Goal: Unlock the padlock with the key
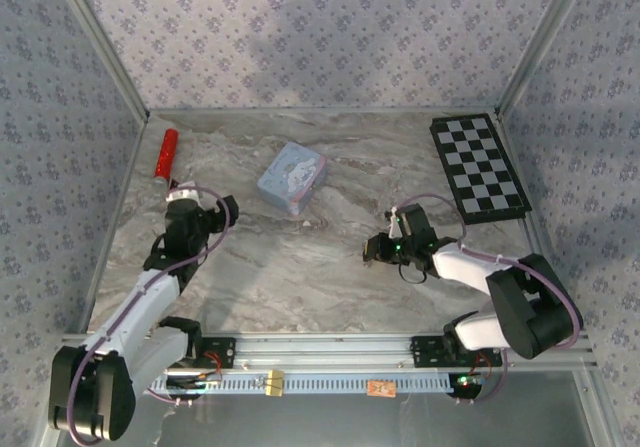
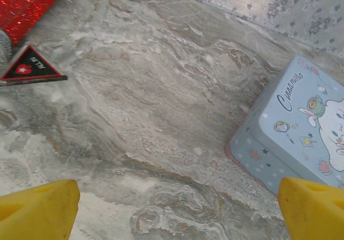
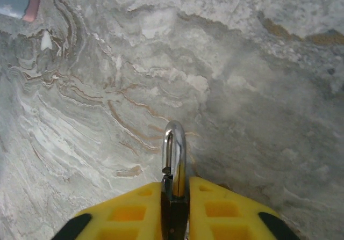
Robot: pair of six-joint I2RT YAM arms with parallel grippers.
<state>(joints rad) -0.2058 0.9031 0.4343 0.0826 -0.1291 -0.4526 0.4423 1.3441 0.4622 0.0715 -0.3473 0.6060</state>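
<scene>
Metal makes the padlock (image 3: 174, 202) rigid and, for its tiny size, we judge it dense, with a smooth silvery shackle that could slip or swivel under a pinch. The flat dark body is the better place to take hold, leaving the keyhole end free. The right end effector (image 3: 175, 185) does just that: its 2 yellow fingers are clamped on the body's sides, shackle pointing forward, over the marble-patterned surface (image 3: 242, 89). We cannot see the keyhole. The left end effector (image 2: 177, 208) is spread wide and holds nothing, hovering over the surface near the light-blue tin (image 2: 301, 138).
</scene>
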